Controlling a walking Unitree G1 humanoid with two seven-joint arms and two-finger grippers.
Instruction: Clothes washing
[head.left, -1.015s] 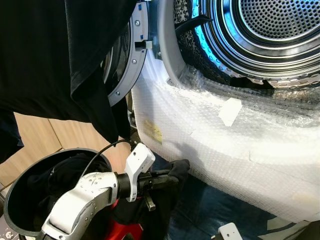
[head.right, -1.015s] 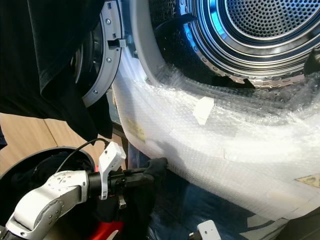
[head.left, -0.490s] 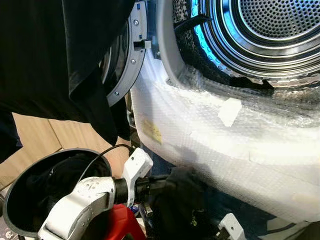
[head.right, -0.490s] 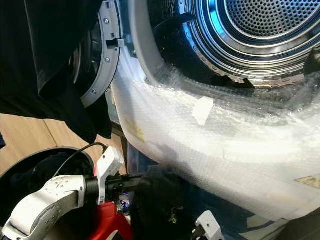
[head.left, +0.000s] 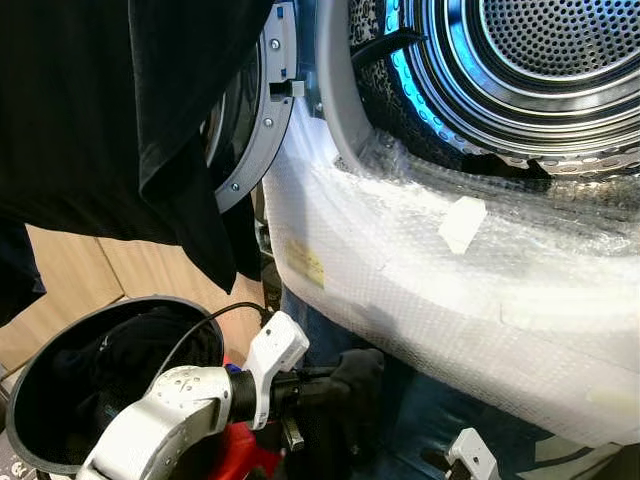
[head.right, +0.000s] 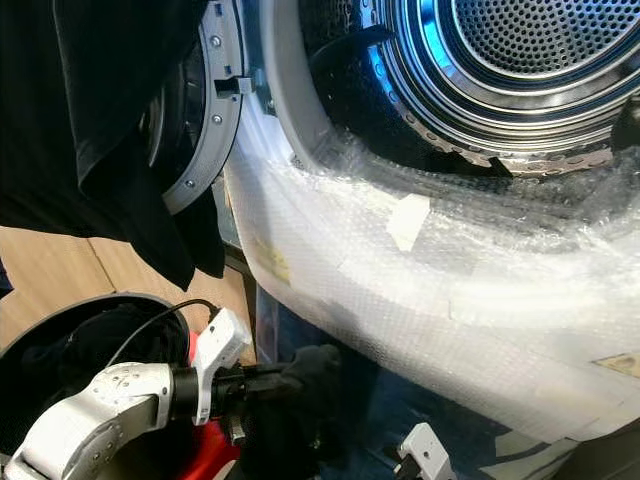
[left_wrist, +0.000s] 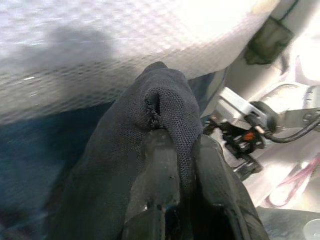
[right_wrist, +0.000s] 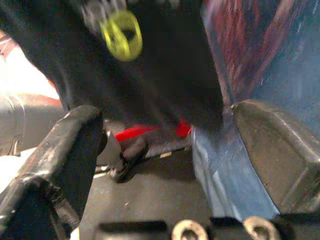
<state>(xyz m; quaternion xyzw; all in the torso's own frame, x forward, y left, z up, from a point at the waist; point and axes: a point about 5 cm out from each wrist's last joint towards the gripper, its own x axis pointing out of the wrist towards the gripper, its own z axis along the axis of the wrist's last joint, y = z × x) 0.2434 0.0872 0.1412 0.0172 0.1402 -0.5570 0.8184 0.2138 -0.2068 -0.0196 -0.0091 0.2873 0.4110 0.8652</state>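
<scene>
My left gripper (head.left: 338, 378) is shut on a black mesh garment (left_wrist: 150, 150), low in front of the washing machine and beside the basket. The garment hangs down from the fingers (left_wrist: 159, 160). The open steel drum (head.left: 540, 60) is above and to the right. My right gripper (right_wrist: 165, 135) is open; its fingers (right_wrist: 65, 150) are spread under the hanging black cloth, which bears a yellow print (right_wrist: 122, 29). The right arm's white wrist (head.left: 470, 452) is at the bottom edge of the eye views.
Bubble wrap (head.left: 450, 270) covers the machine's front below the drum. The round door (head.left: 255, 120) stands open at left, with a large black cloth (head.left: 120, 120) hanging over it. A black basket (head.left: 25, 400) of dark clothes sits bottom left. Blue fabric (head.left: 440, 410) lies under the machine's front.
The black garment in my left gripper bulged out toward the right half a second ago and now hangs back closer to the fingers. The right wrist has risen slightly into view.
</scene>
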